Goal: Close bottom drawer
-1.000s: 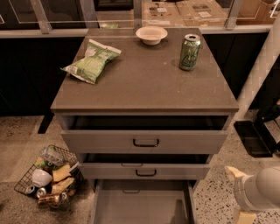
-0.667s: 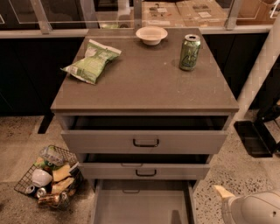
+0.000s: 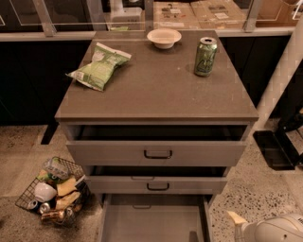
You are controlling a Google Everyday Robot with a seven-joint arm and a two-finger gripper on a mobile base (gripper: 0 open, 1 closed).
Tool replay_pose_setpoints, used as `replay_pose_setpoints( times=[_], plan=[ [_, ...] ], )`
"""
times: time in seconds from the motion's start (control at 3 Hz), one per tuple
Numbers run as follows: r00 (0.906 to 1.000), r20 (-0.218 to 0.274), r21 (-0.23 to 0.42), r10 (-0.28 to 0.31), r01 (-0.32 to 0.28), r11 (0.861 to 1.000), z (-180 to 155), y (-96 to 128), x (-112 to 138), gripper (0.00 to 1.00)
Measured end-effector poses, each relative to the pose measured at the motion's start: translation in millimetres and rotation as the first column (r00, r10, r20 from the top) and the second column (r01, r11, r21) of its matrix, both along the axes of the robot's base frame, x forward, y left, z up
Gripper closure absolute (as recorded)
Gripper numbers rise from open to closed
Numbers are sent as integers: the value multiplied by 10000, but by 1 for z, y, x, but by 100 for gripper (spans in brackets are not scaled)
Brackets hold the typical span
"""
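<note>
Since the frame a moment back, the gripper (image 3: 236,220) has sunk lower and drifted a touch left. It now sits at the bottom right corner of my view, with the white rounded arm shell (image 3: 277,231) just behind it. Nothing else has shifted: the drawers and the things on top lie as they did.

The grey cabinet (image 3: 156,94) stands on a speckled floor (image 3: 265,194), in front of a dark wall with a glass rail, and cardboard boxes (image 3: 203,9) lie beyond that. Up and to the left of the gripper, on the cabinet top, are a green can (image 3: 206,56), a white bowl (image 3: 164,37) and, farther left, a green chip bag (image 3: 99,66). Far to the left of the gripper, at floor level, is a wire basket (image 3: 29,196) full of cans, a cup and wrappers. Above it to the right a black tray-like object (image 3: 274,149) lies on the floor.

All I see of the gripper is one pale pointed tip, so I cannot tell how wide it stands. It holds nothing that I can see, and it is clear of the cabinet, over the floor.

The bottom drawer (image 3: 151,222) is just left of the gripper. It is pulled well out, its plain grey inside showing and its front cut off by the lower edge of my view. Above it the middle drawer (image 3: 156,185) and the top drawer (image 3: 156,153) each stand slightly out.
</note>
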State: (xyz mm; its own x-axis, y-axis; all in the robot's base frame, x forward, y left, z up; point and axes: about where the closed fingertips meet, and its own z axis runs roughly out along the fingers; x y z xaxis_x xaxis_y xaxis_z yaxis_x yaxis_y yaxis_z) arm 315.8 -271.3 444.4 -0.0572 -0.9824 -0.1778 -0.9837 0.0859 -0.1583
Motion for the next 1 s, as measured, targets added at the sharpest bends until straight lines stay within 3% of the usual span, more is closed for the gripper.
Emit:
replay_pose_setpoints(
  times=[0.67, 1.0],
  plan=[
    [9986, -484, 84, -235, 239, 9997, -54, -10, 1, 0],
    [9965, -827, -104, -104, 96, 9999, -92, -19, -9, 24]
  ],
)
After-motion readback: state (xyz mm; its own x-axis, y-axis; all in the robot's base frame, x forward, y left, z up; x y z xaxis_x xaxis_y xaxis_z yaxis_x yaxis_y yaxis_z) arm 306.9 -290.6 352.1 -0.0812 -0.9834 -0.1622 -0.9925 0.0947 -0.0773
